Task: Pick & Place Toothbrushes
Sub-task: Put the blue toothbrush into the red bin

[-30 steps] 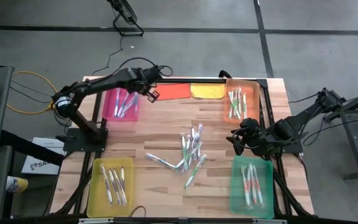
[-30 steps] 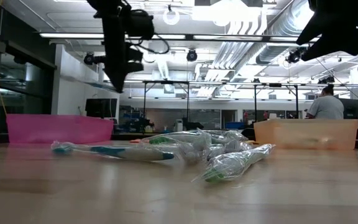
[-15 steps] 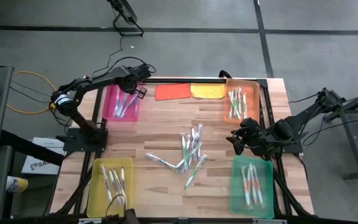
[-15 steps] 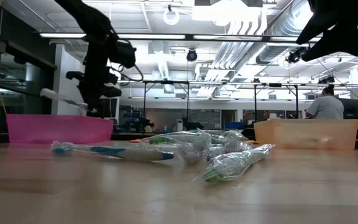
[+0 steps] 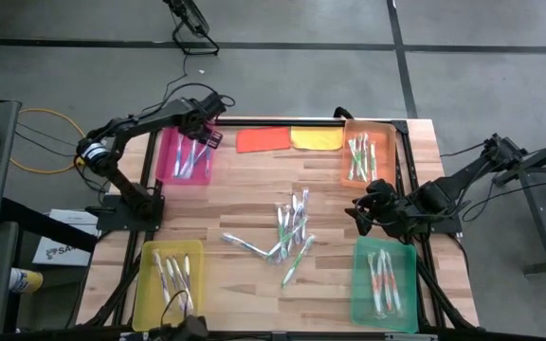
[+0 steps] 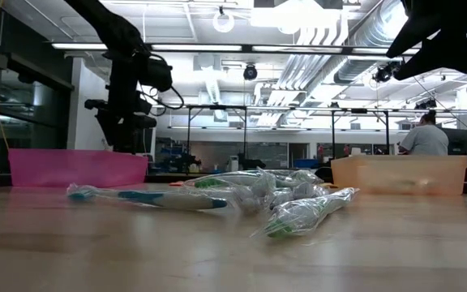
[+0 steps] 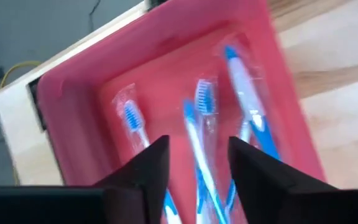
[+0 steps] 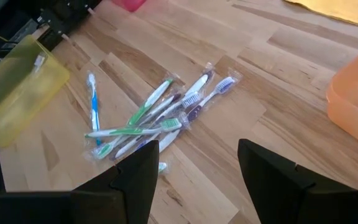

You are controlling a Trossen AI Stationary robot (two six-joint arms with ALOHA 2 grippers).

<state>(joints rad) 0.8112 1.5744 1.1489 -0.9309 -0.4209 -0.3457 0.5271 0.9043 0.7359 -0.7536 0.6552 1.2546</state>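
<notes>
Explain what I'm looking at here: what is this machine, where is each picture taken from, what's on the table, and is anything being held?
These are two dark robot arms at a wooden table. One picture looks straight down, one looks level across the tabletop, and one camera sits on each wrist.

Four trays stand at the corners: the pink tray, orange tray, yellow tray and green tray, each holding wrapped toothbrushes. A loose pile of toothbrushes lies mid-table, with an orange cloth and a yellow cloth at the far edge.

The left gripper hovers over the pink tray, fingers apart and empty; blue toothbrushes lie in the tray below. The right gripper waits open beside the green tray, holding nothing.
</notes>
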